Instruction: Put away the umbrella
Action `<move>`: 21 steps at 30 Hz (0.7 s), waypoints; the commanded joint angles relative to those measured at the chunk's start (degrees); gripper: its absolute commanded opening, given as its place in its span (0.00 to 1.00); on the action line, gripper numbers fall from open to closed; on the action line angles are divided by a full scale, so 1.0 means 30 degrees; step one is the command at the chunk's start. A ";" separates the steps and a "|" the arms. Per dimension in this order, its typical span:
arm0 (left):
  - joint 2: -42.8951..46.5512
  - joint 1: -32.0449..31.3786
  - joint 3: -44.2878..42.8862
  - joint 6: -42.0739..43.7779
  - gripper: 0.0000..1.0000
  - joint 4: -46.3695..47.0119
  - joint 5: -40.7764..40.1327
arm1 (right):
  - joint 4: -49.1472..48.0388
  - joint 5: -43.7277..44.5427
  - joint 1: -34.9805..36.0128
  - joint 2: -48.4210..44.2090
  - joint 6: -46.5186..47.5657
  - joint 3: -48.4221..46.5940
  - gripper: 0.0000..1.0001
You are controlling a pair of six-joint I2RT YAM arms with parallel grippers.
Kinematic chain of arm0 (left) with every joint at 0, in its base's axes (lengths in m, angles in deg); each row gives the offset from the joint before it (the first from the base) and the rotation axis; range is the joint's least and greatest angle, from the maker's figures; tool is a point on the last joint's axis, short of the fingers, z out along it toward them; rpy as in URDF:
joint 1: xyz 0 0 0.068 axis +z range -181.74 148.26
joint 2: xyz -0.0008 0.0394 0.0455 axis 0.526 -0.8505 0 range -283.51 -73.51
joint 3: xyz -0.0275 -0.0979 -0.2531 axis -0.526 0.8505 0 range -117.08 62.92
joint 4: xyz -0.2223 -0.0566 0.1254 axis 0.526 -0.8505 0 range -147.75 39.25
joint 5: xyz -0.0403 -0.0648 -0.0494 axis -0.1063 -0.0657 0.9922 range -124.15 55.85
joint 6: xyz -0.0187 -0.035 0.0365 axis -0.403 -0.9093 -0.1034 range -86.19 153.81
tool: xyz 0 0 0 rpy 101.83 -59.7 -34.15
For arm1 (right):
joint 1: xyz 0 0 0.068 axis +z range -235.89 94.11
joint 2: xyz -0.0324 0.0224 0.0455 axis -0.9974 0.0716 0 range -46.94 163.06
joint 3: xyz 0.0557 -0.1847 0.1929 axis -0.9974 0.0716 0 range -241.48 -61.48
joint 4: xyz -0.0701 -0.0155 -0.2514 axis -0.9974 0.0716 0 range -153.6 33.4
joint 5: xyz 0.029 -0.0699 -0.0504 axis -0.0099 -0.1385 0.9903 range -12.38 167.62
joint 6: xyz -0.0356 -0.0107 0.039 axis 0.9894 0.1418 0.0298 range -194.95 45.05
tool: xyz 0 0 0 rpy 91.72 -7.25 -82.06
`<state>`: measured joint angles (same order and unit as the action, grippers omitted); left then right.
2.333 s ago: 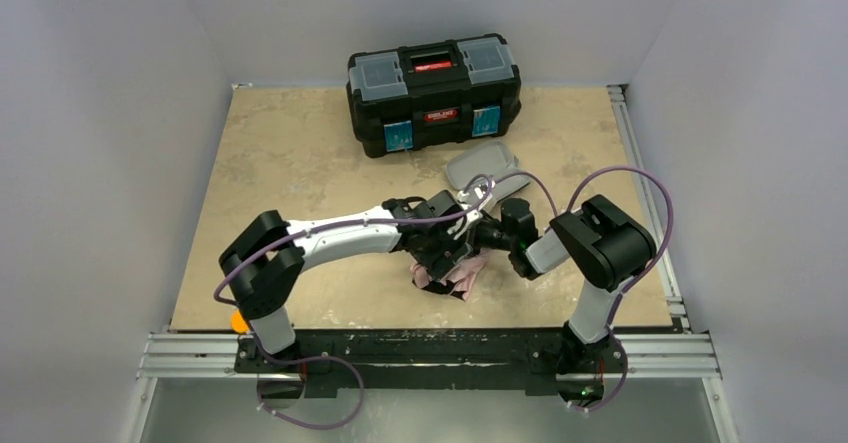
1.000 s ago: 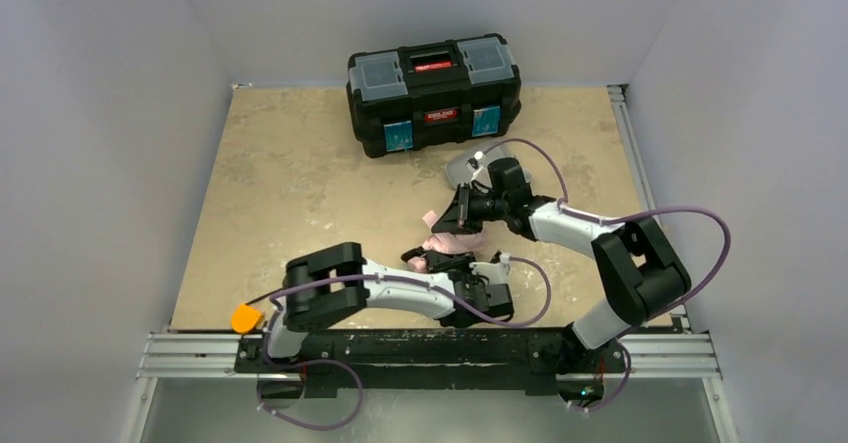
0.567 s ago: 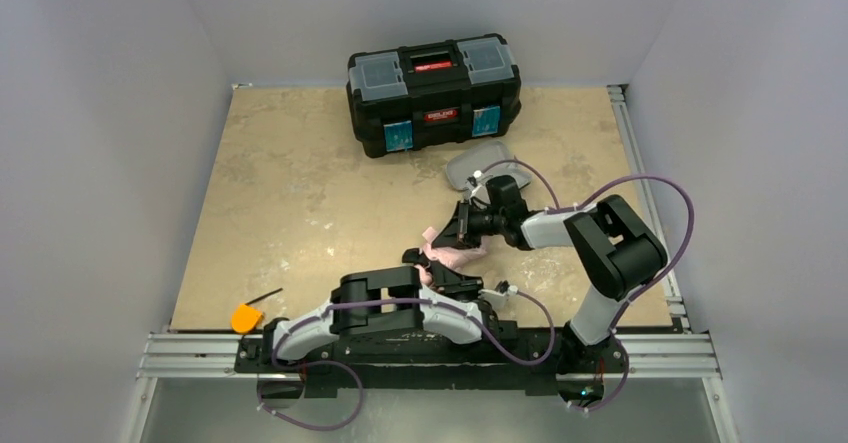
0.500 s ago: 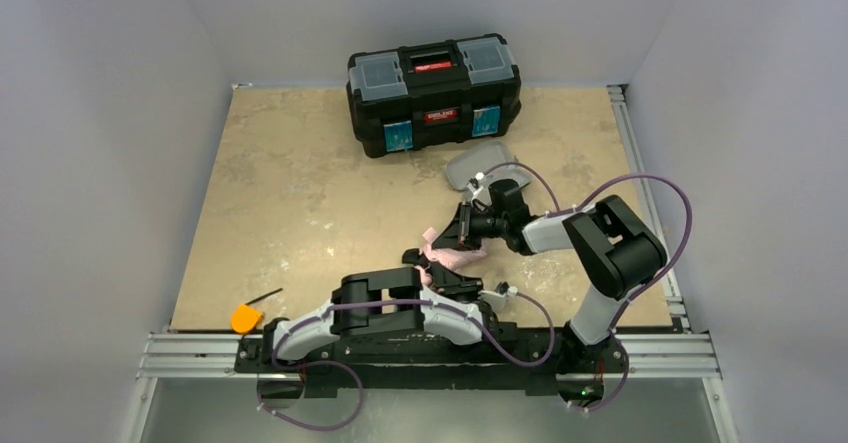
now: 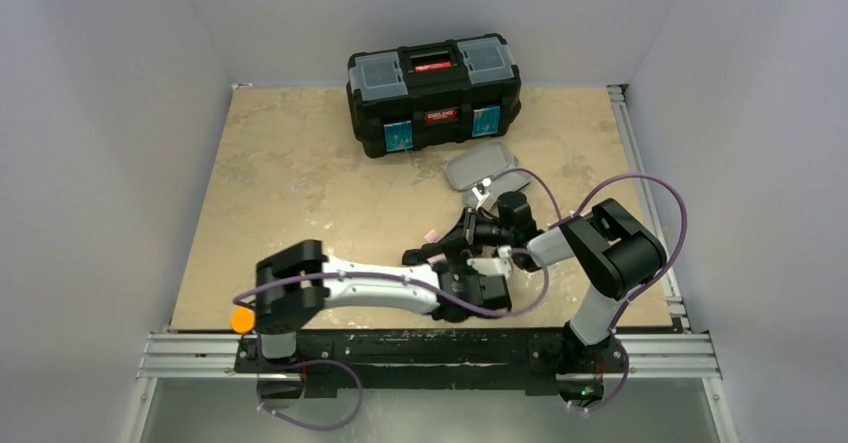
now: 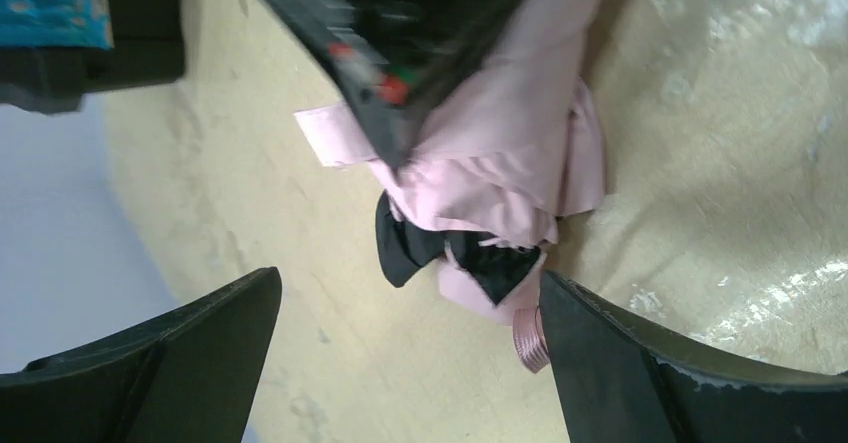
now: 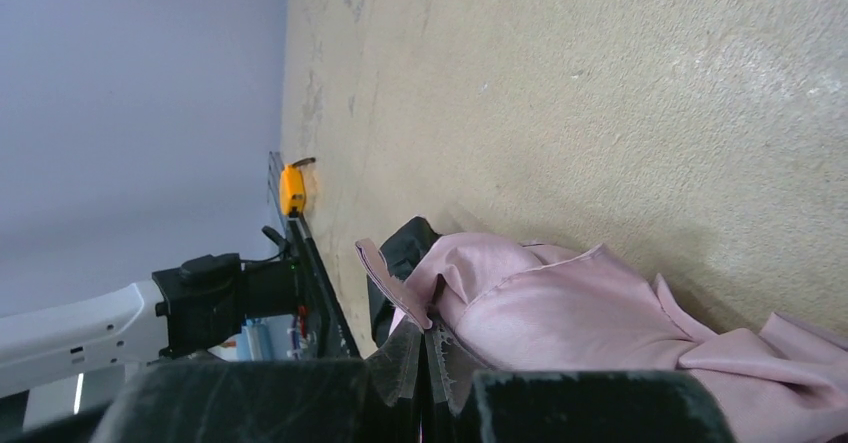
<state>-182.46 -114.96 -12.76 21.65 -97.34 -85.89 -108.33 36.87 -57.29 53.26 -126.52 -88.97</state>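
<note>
The umbrella (image 6: pixel 500 153) is a crumpled pale pink bundle with black parts, lying on the tan table. My right gripper (image 7: pixel 430 338) is shut on a pink tab of its fabric (image 7: pixel 395 283). My left gripper (image 6: pixel 408 281) stands wide open at the umbrella's end. A ribbed pink cap (image 6: pixel 530 335) touches its right finger (image 6: pixel 640 363), and nothing is clamped. From above, the left gripper (image 5: pixel 456 263) and right gripper (image 5: pixel 463 235) cover most of the umbrella; only a pink tab (image 5: pixel 428 234) and a black piece (image 5: pixel 413 256) show.
A black toolbox (image 5: pixel 434 91) with its lid shut stands at the back of the table. A small grey oblong case (image 5: pixel 480 166) lies in front of it, just behind my right wrist. An orange object (image 5: pixel 241 320) sits at the near left edge.
My left arm has unfolded and swung its wrist over the umbrella, with jaws now wide open. The right gripper, still holding the pink fabric, has shifted slightly nearer.
</note>
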 commanded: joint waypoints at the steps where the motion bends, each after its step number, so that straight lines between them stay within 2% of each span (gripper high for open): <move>1: 0.3398 0.2919 0.1311 0.0514 1.00 0.2491 0.6679 | 0.3846 0.2555 0.0069 0.0825 0.1616 0.1281 0.00; 4: 0.4482 0.4735 0.2668 0.0447 1.00 0.4332 0.9900 | 0.3969 0.2481 0.0075 0.0453 0.1551 0.1212 0.00; 10: 0.4455 0.7527 0.4632 -0.0332 1.00 0.7482 1.5721 | 0.4551 0.2471 0.0076 -0.0338 0.1488 0.0906 0.00; 21: 0.3038 0.7935 0.5923 -0.1018 1.00 1.0868 1.6627 | 0.5185 0.2478 0.0076 -0.0824 0.1305 0.0302 0.00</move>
<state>-171.36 -90.98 3.06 20.86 -73.66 -40.24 -101.75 38.66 -57.07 49.26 -125.67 -88.62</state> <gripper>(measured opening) 0.998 0.001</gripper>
